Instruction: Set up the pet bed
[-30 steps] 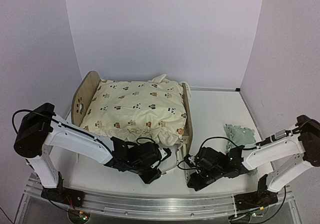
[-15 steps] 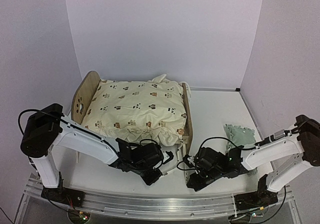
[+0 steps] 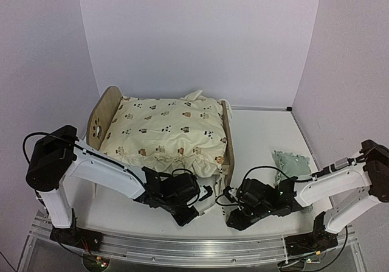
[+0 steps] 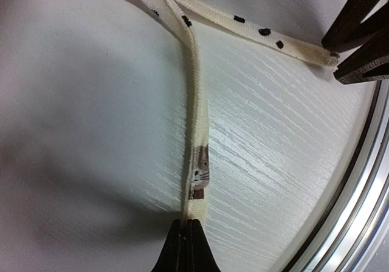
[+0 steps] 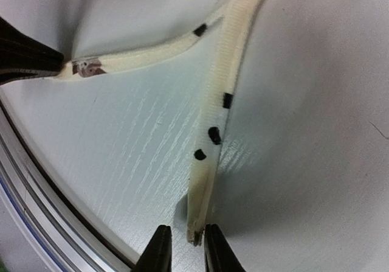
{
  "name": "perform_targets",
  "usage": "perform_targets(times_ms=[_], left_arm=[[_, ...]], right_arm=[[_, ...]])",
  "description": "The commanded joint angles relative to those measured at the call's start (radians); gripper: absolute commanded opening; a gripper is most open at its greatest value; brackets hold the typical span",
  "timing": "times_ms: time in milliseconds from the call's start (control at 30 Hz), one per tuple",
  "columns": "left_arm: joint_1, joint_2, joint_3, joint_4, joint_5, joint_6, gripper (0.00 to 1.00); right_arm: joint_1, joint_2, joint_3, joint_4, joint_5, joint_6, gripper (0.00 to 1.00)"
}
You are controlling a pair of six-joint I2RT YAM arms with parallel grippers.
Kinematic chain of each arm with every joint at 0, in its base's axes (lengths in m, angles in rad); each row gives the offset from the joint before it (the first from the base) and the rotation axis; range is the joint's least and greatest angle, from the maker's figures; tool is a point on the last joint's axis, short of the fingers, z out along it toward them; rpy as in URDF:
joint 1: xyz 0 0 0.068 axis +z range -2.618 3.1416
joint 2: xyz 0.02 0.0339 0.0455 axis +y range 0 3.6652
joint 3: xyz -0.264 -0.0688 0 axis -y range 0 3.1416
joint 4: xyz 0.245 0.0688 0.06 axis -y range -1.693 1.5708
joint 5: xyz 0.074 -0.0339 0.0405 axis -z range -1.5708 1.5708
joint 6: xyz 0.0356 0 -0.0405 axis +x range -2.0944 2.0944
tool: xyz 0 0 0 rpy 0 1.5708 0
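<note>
nudged the left arm in a touch vs a sec ago and snapped the left claw point(image 4: 185, 251) shut: now pressed together, pinching the very end of the bear tie point(image 4: 196, 132). eased off w/ the right claw point(image 5: 187, 247) over the same sec: now spread a little, w/ the tip of the dotted tie point(image 5: 222, 95) loose btwn the fingers, not really pinched afaict. can trace both ties back to the cream cushion point(image 3: 164, 132), meeting in a v low over the table point(image 3: 261, 132), just off the bed's near right corner. got the pet bed point(image 3: 100, 117) at the back left of the table, headboard to the left, cushion already piled in it & spilling over the near edge. prob taking one tie per claw so as to cross & knot them, to stop the cushion sliding off the frame. looks mid-tying imo, nothing knotted yet. left the mint pillow point(image 3: 292, 162) lying out right near the right arm, so prob last. would want a regrip on the dotted tie before any pulling, else could slip out.
</note>
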Motion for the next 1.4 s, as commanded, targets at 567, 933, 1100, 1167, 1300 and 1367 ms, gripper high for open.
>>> perform_targets(times_ms=[567,933,1100,1167,1300,1367], left_arm=[[-0.001,-0.144,0.103,-0.11,0.003,0.021,0.19],[-0.001,0.0,0.105,-0.024,-0.023,0.028,0.49],[0.0,0.037,0.113,-0.012,-0.027,0.032,0.47],[0.0,0.041,0.107,-0.004,-0.027,0.032,0.44],[-0.001,0.045,0.094,-0.001,-0.02,0.026,0.38],[0.0,0.037,0.086,0.0,-0.02,0.022,0.38]], right_arm=[[0.004,-0.304,-0.047,-0.186,0.158,-0.032,0.52],[0.004,-0.346,-0.065,-0.198,0.189,-0.029,0.53],[0.005,-0.304,-0.046,-0.196,0.18,-0.028,0.53],[0.005,-0.276,-0.034,-0.194,0.174,-0.032,0.53],[0.005,-0.221,-0.012,-0.159,0.146,-0.037,0.53],[0.005,-0.177,0.003,-0.128,0.112,-0.04,0.56]])
